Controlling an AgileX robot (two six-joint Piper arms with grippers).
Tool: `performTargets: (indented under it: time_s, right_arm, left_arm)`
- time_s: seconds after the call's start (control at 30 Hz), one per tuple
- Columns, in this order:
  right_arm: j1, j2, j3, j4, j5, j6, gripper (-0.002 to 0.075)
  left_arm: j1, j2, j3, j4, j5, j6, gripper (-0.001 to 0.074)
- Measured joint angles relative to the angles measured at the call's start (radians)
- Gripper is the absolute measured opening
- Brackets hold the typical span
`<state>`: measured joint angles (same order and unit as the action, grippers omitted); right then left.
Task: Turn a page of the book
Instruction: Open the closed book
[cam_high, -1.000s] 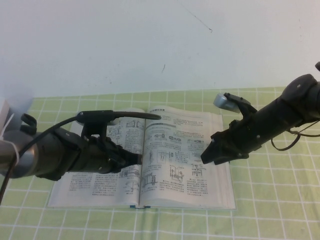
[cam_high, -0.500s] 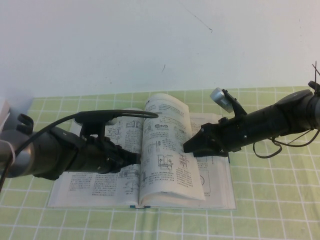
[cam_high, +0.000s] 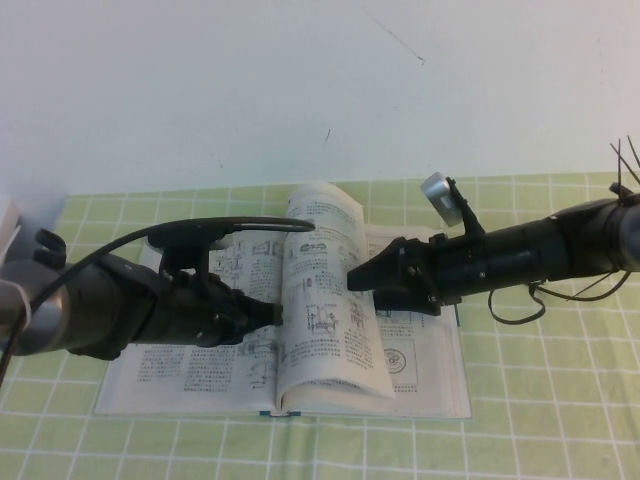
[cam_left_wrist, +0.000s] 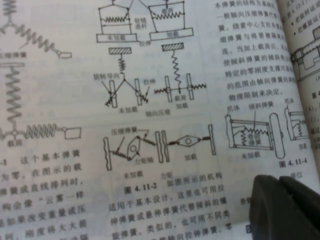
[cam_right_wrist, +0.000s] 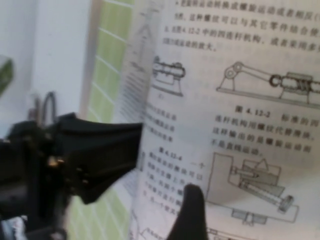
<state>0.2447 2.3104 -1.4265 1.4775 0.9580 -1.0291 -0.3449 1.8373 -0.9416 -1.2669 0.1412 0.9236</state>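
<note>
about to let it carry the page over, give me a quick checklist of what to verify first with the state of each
1. Thin white printed page lifted off the right half of the large open textbook: ok, it stands arched near the spine.
2. Right gripper at the page's raised edge: ok.
3. Right gripper firmly pinching the page: no, its jaws are open.
4. Only one leaf lifted: cannot tell.
5. Left gripper low on the left-hand page beside the spine: ok, but it sits in the landing area.
6. Book flat on the green checked cloth: ok.

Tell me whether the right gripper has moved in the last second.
Yes. The right gripper moved leftward over the book, toward its spine, pushing the page up; the left gripper rests on the left-hand page.
</note>
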Motion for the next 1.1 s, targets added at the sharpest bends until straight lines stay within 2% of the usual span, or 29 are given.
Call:
performTargets:
  time_s: [0.23,0.5,0.87,1.1]
  right_arm:
    - [0.000,0.012,0.000,0.193,0.156,-0.122,0.0582]
    - [0.000,0.012,0.000,0.210,0.188,-0.140,0.0582]
    - [0.000,-0.032,0.000,0.210,0.193,-0.079,0.0582]
    - [0.000,-0.049,0.000,0.210,0.199,-0.035,0.0582]
  left_arm:
    - [0.000,0.000,0.000,0.000,0.003,0.000,-0.0002]
    - [0.000,0.000,0.000,-0.002,0.005,0.000,-0.0002]
    - [0.000,0.000,-0.001,-0.004,0.026,0.044,-0.0002]
    - [-0.002,-0.062,0.000,0.041,0.120,0.069,-0.0002]
